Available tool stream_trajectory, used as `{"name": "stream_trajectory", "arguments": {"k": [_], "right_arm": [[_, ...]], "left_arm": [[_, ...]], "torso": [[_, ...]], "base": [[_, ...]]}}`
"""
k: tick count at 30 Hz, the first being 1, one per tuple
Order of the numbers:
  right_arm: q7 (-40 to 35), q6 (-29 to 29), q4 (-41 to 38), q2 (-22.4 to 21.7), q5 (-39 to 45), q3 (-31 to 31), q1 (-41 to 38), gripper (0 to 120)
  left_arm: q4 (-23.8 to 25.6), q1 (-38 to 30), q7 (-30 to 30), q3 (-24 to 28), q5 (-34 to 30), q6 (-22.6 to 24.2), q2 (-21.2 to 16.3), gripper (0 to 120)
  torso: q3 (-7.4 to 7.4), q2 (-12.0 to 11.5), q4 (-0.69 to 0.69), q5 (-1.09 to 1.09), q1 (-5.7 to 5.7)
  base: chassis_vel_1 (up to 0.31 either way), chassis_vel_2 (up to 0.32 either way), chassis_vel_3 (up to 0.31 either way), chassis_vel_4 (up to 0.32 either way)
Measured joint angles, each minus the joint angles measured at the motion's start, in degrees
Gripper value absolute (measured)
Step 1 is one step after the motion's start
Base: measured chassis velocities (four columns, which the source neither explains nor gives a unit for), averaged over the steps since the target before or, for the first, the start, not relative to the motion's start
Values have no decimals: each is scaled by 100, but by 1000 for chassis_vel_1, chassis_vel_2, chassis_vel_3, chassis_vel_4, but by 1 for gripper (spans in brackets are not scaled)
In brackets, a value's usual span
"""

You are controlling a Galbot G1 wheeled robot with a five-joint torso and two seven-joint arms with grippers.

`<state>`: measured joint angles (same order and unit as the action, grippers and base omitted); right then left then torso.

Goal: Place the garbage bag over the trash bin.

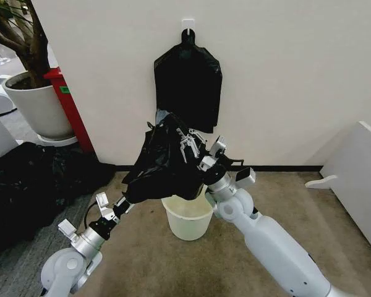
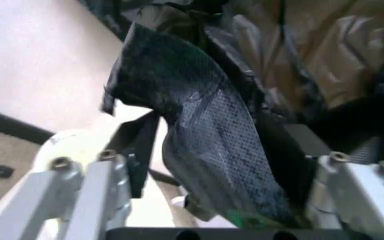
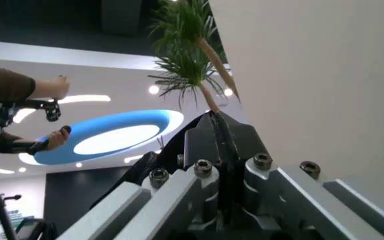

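The garbage bag (image 1: 164, 170) is held in the air directly above the trash bin (image 1: 187, 218), spread between the two arms as a loose, crinkled black sheet. Its lowest folds hang just over the bin's rim without clearly touching it. The bin stands upright on the carpeted floor (image 1: 284, 198), close to the wall, near the centre of the head view.

Left claw (image 1: 125, 201): located at about 9 to 10 o'clock from the bin, at the bag's lower left corner. In the left wrist view the claw's fingers (image 2: 92, 192) stand on either side of a fold of the black plastic (image 2: 212, 150), and the film passes between them; the claw is closing on the bag. The pale rim of the bin (image 2: 65, 145) is visible beyond the fingers.

Right claw (image 1: 190, 143): located at about 12 o'clock from the bin, raised at the bag's upper edge, with the forearm reaching in from the 4 o'clock side. In the right wrist view the two fingers (image 3: 209, 145) are pressed together with a thin edge of black film pinched between them; the claw is closed on the bag.

Surroundings: a flat bundle of black bags (image 1: 188, 83) hangs from a wall hook (image 1: 188, 26) at 12 o'clock above the held bag. A heap of black plastic (image 1: 31, 185) lies on the floor at 9 o'clock. A white plant pot (image 1: 34, 105) holding a tree stands at 10 o'clock, with a red object (image 1: 68, 108) just beside it against the wall. A white panel (image 1: 358, 179) is at 3 o'clock.
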<state>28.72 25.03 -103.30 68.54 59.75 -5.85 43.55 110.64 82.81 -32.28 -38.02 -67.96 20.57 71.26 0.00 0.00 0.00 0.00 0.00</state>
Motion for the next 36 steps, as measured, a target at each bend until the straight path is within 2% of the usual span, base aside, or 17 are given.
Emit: {"name": "stream_trajectory", "arguments": {"k": [4, 8, 10, 16, 17, 21, 23, 25, 28, 30, 33, 35, 36], "right_arm": [[-177, 1, 55, 20, 5, 53, -35, 0], [-426, 7, 131, 35, 5, 71, -69, 0], [-688, 12, 272, 54, 2, 84, -115, 0], [-1104, 2, 625, 64, -243, 87, -139, 0], [-1180, 0, 733, 56, -365, 99, -122, 0], [-1422, 68, 956, -11, -1196, 110, 51, 16], [-1494, 111, 971, -35, -1521, 109, 137, 20], [-1627, 161, 956, -75, -1968, 108, 283, 28], [-2224, 103, 719, -171, -2677, 99, 632, 42], [-2320, 75, 684, -183, -2746, 97, 672, 43], [-3210, -456, 257, -304, -3058, 15, 976, 60], [-3704, -842, -92, -363, -2984, -62, 1131, 66], [-3704, -842, -92, -363, -2984, -62, 1131, 66]], "left_arm": [[56, 5, -122, 8, -58, -80, 57, 38], [124, 8, -170, -28, -117, -160, 63, 28], [212, 13, -209, -72, -115, -268, 70, 16], [412, 45, -292, -133, 10, -608, 39, 0], [476, 48, -293, -155, 4, -672, 23, 0], [647, 16, -249, -202, -167, -955, -22, 0], [657, -6, -234, -208, -204, -1042, -29, 0], [660, -45, -218, -216, -253, -1173, -38, 0], [592, -146, -397, -240, -237, -1496, -89, 0], [575, -158, -440, -246, -226, -1531, -101, 0], [503, -219, -674, -283, -165, -1652, -197, 0], [486, -229, -759, -300, -158, -1693, -239, 0], [486, -229, -759, -300, -158, -1693, -239, 0]], "torso": [[0, 0, 0, 0, 0], [-1, 0, 0, 0, 0], [-1, 0, 0, 0, 0], [-1, 0, 0, -1, 0], [-1, 0, 1, 0, 0], [0, -1, 0, 0, 0], [-1, -1, 0, 0, 0], [-1, -1, 1, -1, 0], [0, -1, 0, 0, 0], [0, -1, 0, -1, 0], [0, -1, 0, 0, 0], [0, -1, 0, -1, 0], [0, -1, 0, -1, 0]], "base": [[0, 0, 0, 0], [0, 0, 0, 0], [0, 0, 0, 0], [0, 0, 0, 0], [0, 0, 0, 0], [0, 0, 0, 0], [0, 0, 0, 0], [0, 0, 0, 0], [0, 0, 0, 0], [0, 0, 0, 0], [0, 0, 0, 0], [0, 0, 0, 0], [0, 0, 0, 0]]}}
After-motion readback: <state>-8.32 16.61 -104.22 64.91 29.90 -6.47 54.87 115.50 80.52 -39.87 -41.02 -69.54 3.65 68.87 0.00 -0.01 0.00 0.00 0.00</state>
